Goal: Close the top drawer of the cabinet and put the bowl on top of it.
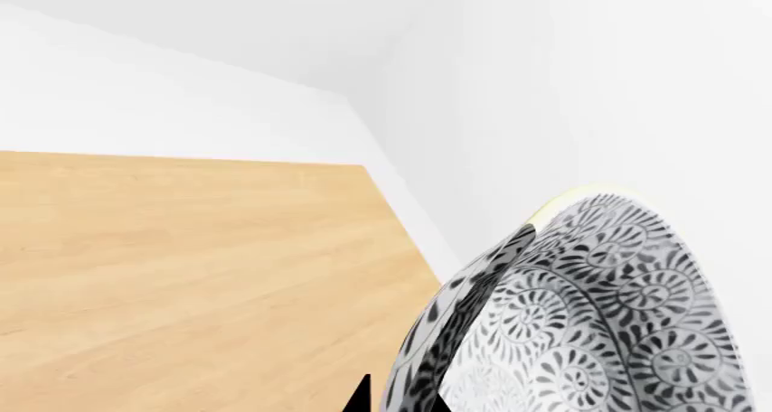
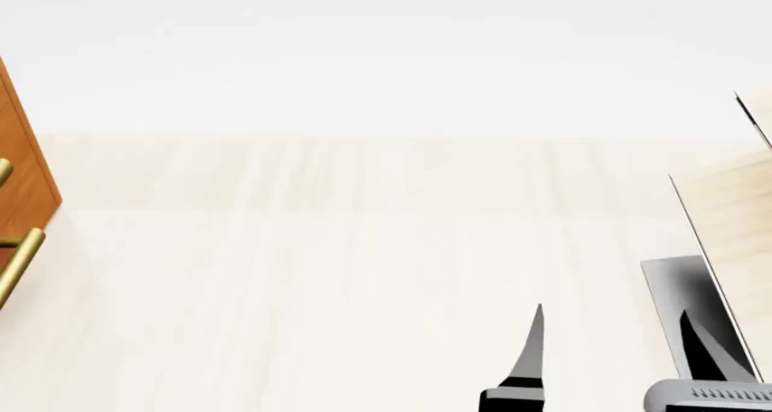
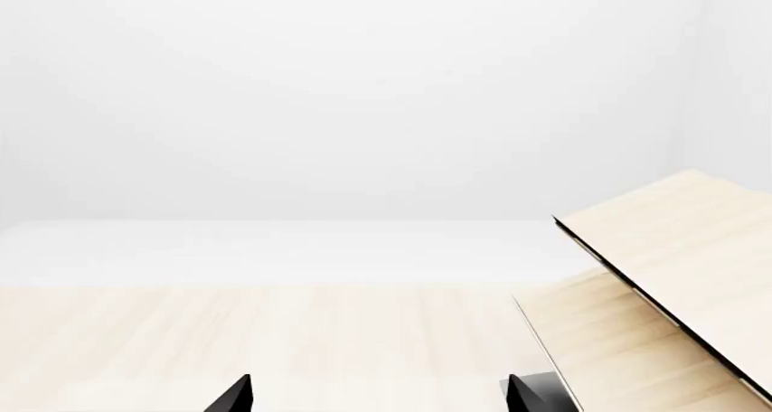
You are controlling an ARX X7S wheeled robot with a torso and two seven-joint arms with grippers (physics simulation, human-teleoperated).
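Bare simulated room, home-like. Plain white walls, pale wood tabletop. Reddish-brown cabinet with brass bar handles at one edge; pale wooden rack at the other. Patterned ceramic bowl suggests domestic use.

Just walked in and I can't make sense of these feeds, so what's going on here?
A two-armed robot is working at a pale wooden table. The left wrist view shows the patterned bowl right at the left end effector, apparently held, with the fingertips closed on its rim at the bottom of the frame. The right end effector is open and empty near a pale wooden rack. Only an edge of the cabinet shows at the head view's left, so the drawer's state can't be judged.
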